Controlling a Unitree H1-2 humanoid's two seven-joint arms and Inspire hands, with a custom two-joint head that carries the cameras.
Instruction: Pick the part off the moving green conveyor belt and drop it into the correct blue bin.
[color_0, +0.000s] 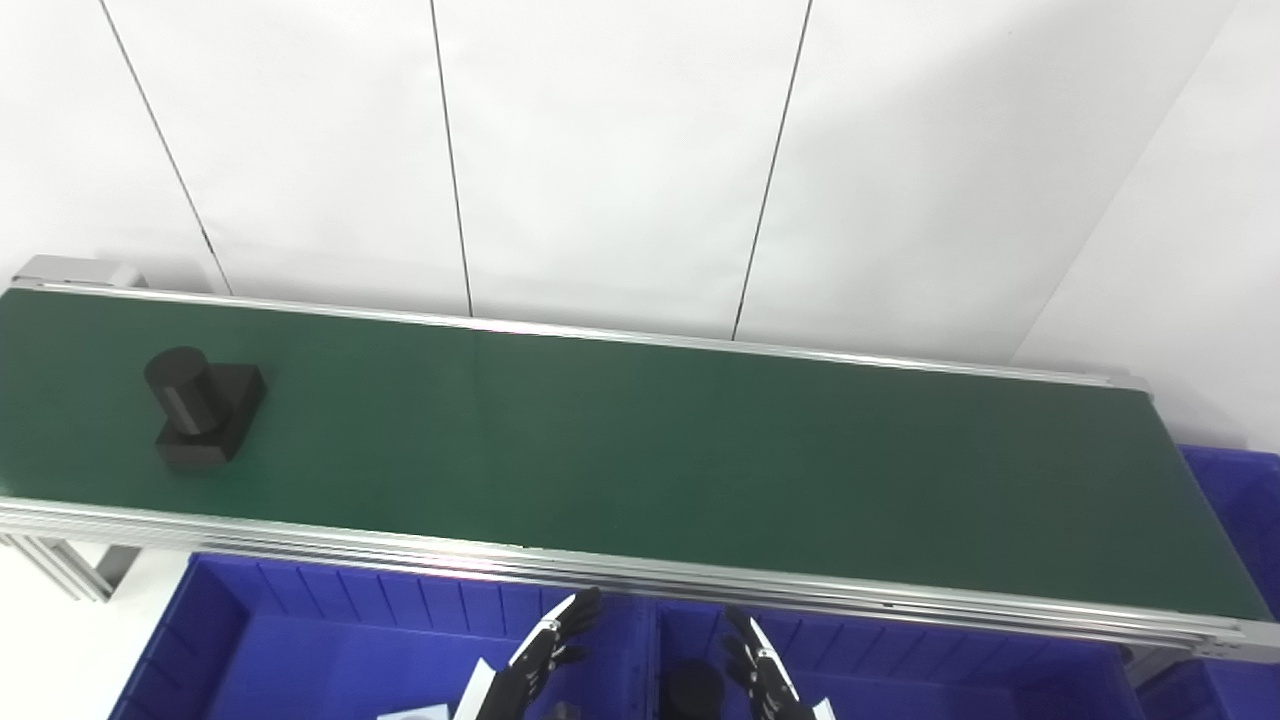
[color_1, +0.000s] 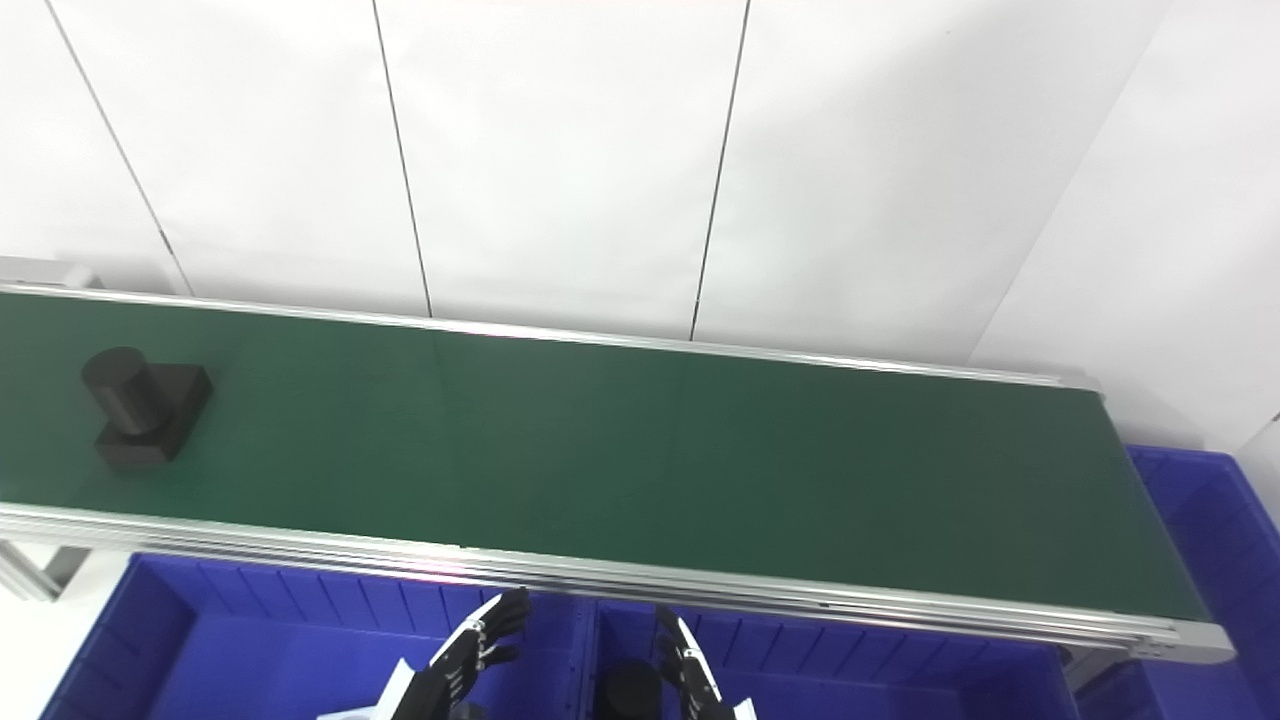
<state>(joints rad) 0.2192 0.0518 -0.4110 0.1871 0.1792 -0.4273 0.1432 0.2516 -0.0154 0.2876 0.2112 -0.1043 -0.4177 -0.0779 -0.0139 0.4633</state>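
Black part (color_0: 200, 405) sits far left on the green conveyor belt (color_0: 700, 450); left hand (color_0: 550, 645) and right hand (color_0: 760, 665) both spread, empty, over the blue bins (color_0: 330, 620).

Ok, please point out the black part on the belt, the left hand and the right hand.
black part (color_0: 205, 408), left eye view, on its cylinder and block body.
left hand (color_0: 552, 643), left eye view, on the fingers above the blue bin.
right hand (color_0: 760, 665), left eye view, on the fingers near the bottom edge.
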